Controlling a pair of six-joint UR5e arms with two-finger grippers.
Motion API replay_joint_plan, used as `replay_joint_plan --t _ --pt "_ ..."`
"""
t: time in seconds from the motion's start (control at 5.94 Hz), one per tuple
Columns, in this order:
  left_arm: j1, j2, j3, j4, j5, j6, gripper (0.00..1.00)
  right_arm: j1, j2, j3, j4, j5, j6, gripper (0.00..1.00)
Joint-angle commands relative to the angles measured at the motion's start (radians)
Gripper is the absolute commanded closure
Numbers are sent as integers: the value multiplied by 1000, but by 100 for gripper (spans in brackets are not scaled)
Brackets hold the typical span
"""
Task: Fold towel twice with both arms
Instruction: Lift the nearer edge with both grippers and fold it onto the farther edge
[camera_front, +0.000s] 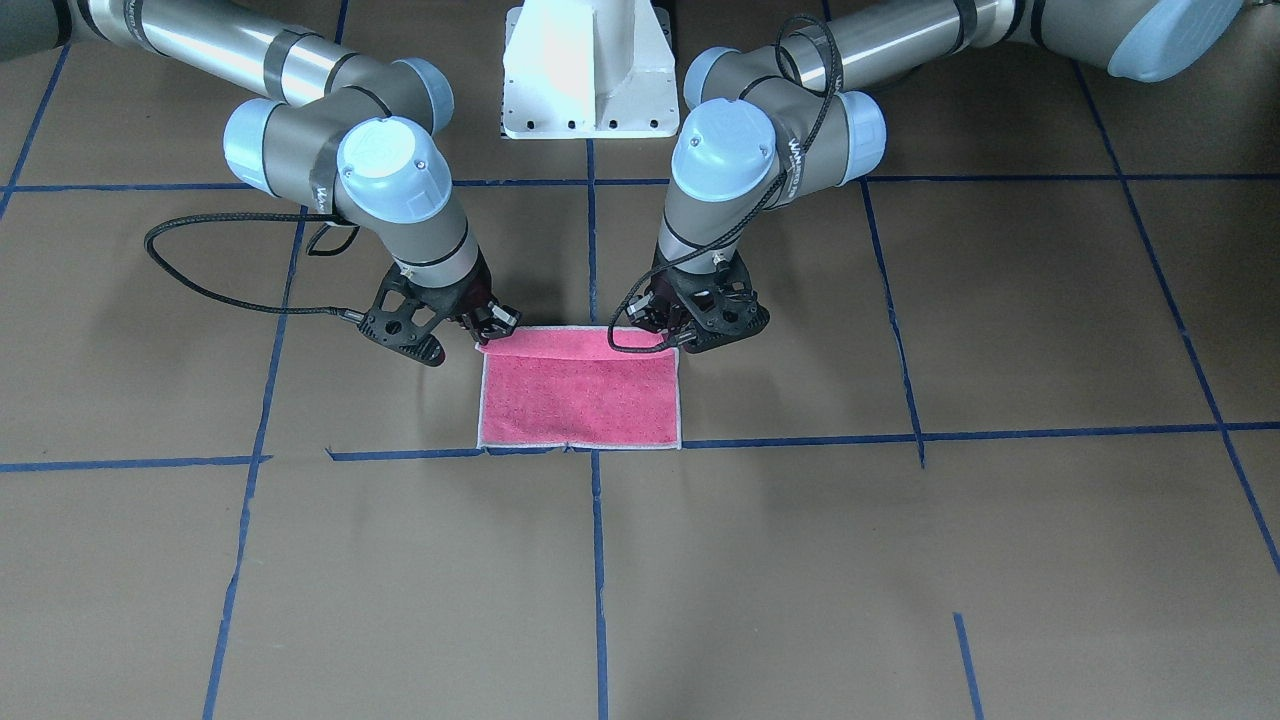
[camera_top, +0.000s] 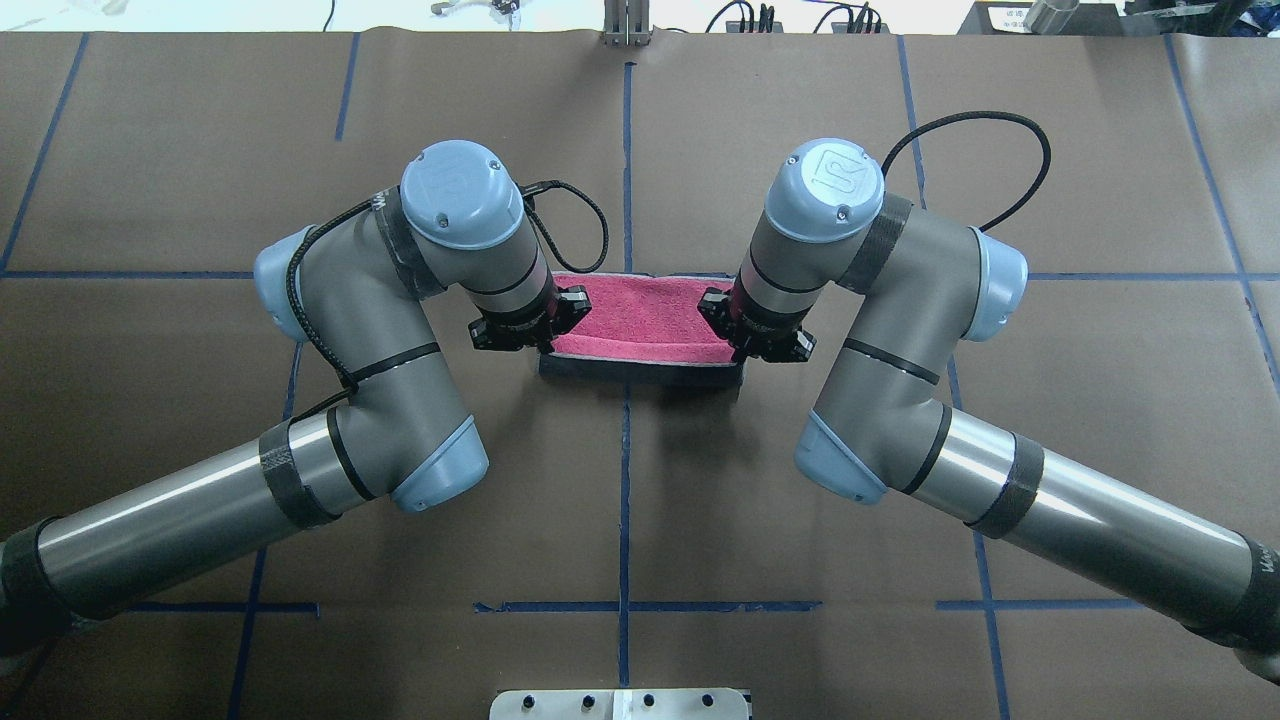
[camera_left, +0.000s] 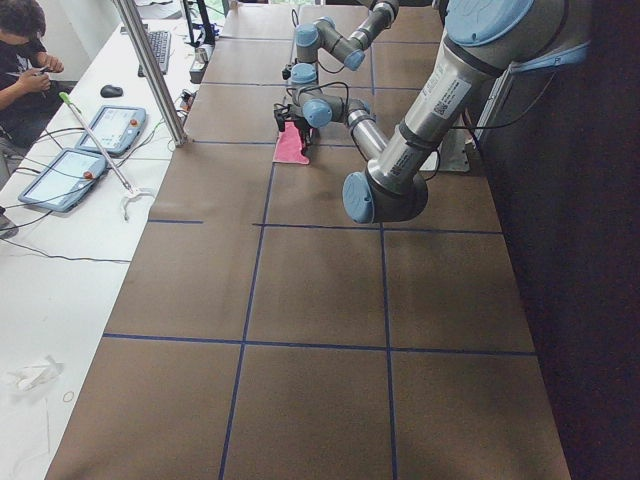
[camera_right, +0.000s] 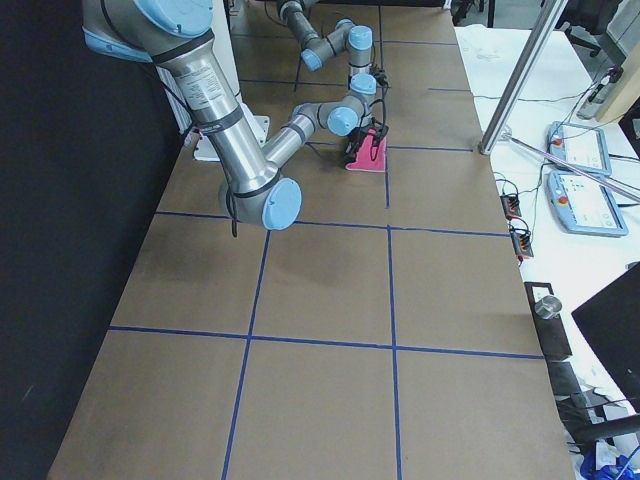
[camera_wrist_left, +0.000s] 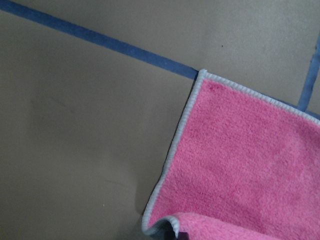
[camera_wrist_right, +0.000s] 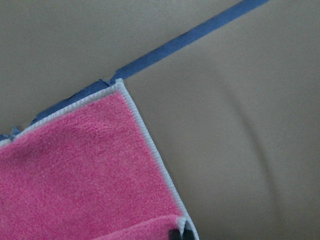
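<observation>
The towel (camera_front: 580, 395) lies pink face up on the brown table, with its far edge on a blue tape line. Its edge nearest the robot is raised and curled over, and the grey underside (camera_top: 640, 372) shows in the overhead view. My left gripper (camera_front: 682, 335) is shut on the near corner on its side, also seen overhead (camera_top: 545, 338). My right gripper (camera_front: 490, 335) is shut on the other near corner (camera_top: 735, 342). Each wrist view shows the pink cloth (camera_wrist_left: 240, 150) (camera_wrist_right: 80, 165) with the lifted fold at the bottom edge.
The white base pedestal (camera_front: 590, 70) stands behind the towel between the arms. Blue tape lines (camera_front: 800, 440) grid the table. A black cable loop (camera_front: 200, 280) hangs beside the right arm. A side desk with tablets (camera_left: 100, 130), a metal pole (camera_left: 150, 70) and a seated person (camera_left: 25, 50) flank the table.
</observation>
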Motion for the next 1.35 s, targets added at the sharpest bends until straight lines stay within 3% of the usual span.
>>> replay_joint_plan --t 0.0,0.51,1.18 --pt "-11 -40 76 -43 -1 0 96 18 3 -22 2 11 -22 100" --pt "-30 -43 95 -44 -1 -15 97 31 74 -154 102 13 -22 98" --pt "-50 -60 145 -101 -1 -43 97 82 80 -175 101 51 -31 98"
